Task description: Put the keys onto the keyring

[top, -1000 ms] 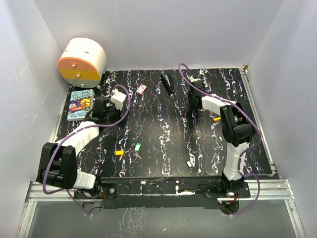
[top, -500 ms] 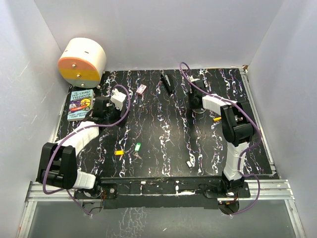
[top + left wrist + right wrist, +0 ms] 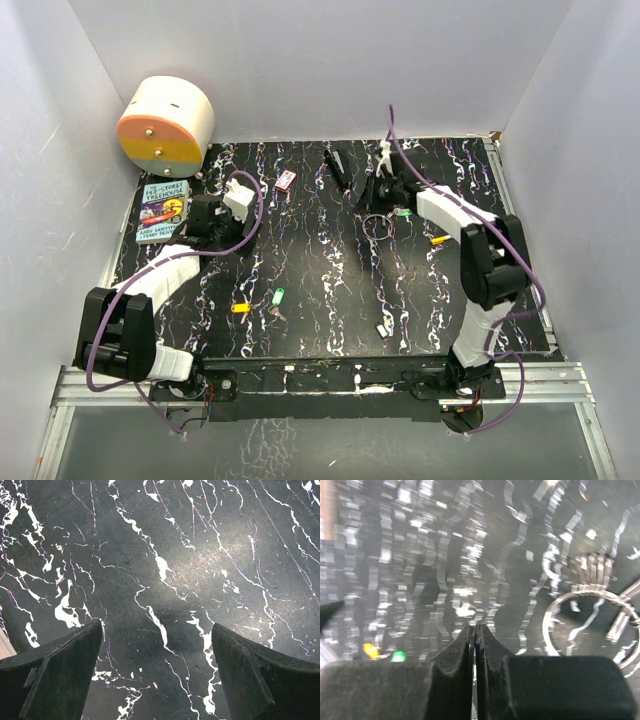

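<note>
The keyring [image 3: 377, 225], a thin metal ring with small bits on it, lies on the black marbled table right of centre. It also shows at the right edge of the blurred right wrist view [image 3: 592, 625]. My right gripper [image 3: 373, 196] is shut just behind the ring, with nothing visible between its fingers [image 3: 475, 630]. A key with a green tag [image 3: 278, 298] and a small silvery key [image 3: 277, 314] lie near the front, left of centre. My left gripper [image 3: 213, 222] is open and empty over bare table [image 3: 160, 645] at the back left.
A yellow tag [image 3: 240, 307] lies by the keys. A small green bit [image 3: 404, 212] and a yellow bit [image 3: 438, 239] lie right of the ring. A pink-red card [image 3: 286, 180], a black object [image 3: 338, 168], a book [image 3: 163, 211] and a white-orange drum [image 3: 165, 125] are at the back.
My right arm has swung back and left off the spot it covered, and the keyring now shows on the table. The left arm has not moved.
</note>
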